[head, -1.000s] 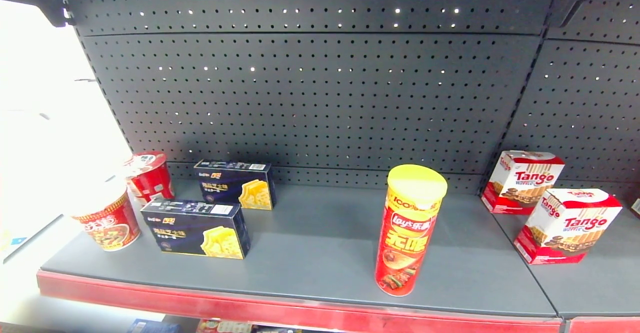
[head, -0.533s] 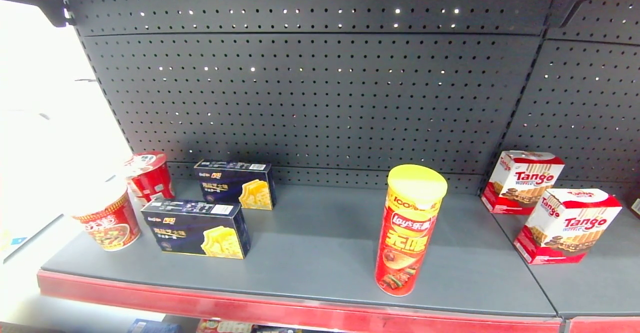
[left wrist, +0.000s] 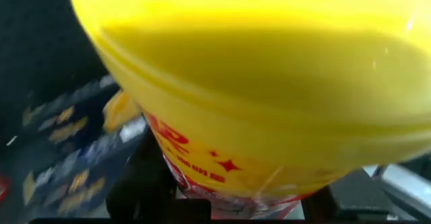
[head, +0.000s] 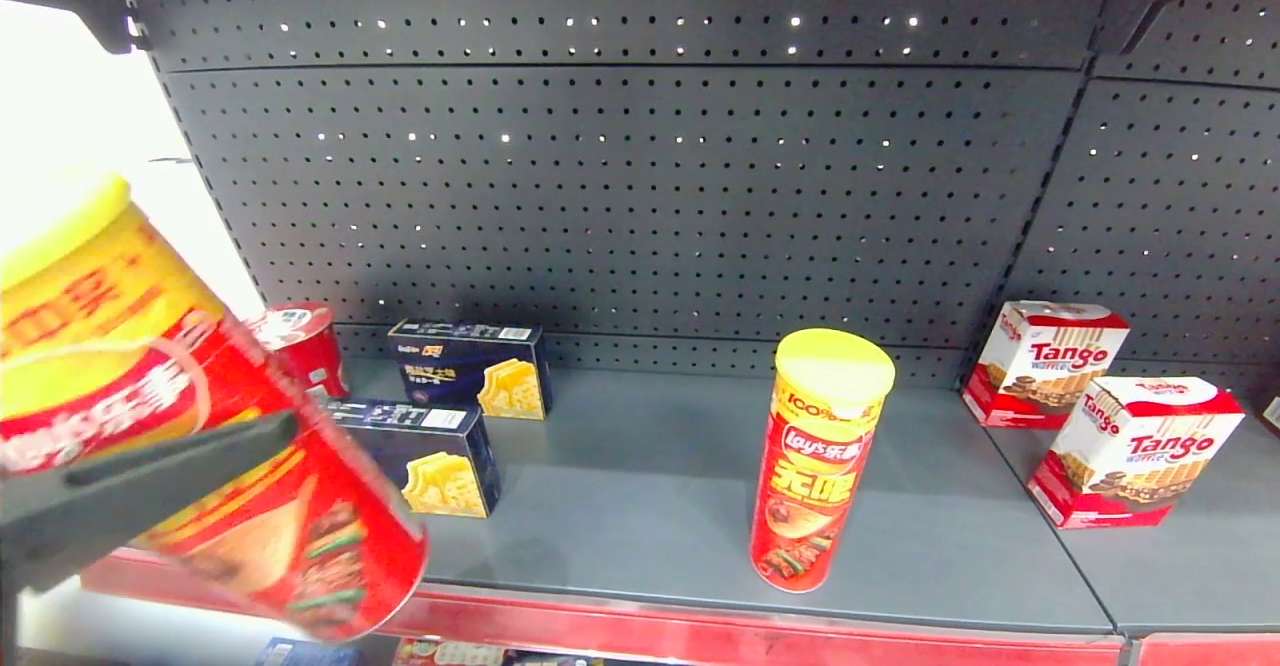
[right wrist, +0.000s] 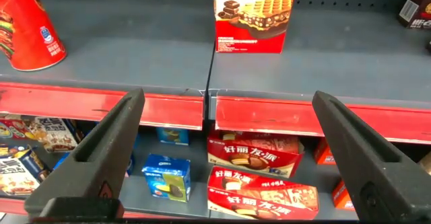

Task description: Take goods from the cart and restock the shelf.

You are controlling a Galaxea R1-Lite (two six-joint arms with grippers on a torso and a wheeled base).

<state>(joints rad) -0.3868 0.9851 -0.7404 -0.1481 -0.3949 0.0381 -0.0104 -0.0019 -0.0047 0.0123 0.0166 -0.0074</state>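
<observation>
A red chip can with a yellow lid (head: pixel 200 426) hangs tilted in front of the shelf's left end, with my left gripper (head: pixel 270 446) shut on it; one dark finger (head: pixel 130 496) crosses its side. In the left wrist view the can's yellow lid (left wrist: pixel 269 83) sits right before the camera, above the gripper (left wrist: pixel 232 204). A matching can (head: pixel 822 461) stands upright on the grey shelf (head: pixel 640 506), right of centre. My right gripper (right wrist: pixel 236 157) is open with nothing between its fingers, low before the shelf's red front edge (right wrist: pixel 269 113).
Two dark blue boxes (head: pixel 470 368) (head: pixel 430 456) and a red noodle cup (head: pixel 300 346) stand at the shelf's left. Two red-and-white wafer boxes (head: pixel 1045 361) (head: pixel 1135 451) stand on the right section. Free room lies around the upright can. Red boxes (right wrist: pixel 252 157) and other packs stand on the lower shelf.
My left gripper has risen into the head view at the left with the chip can in it, now covering the front noodle cup. Things on the shelf have not moved.
</observation>
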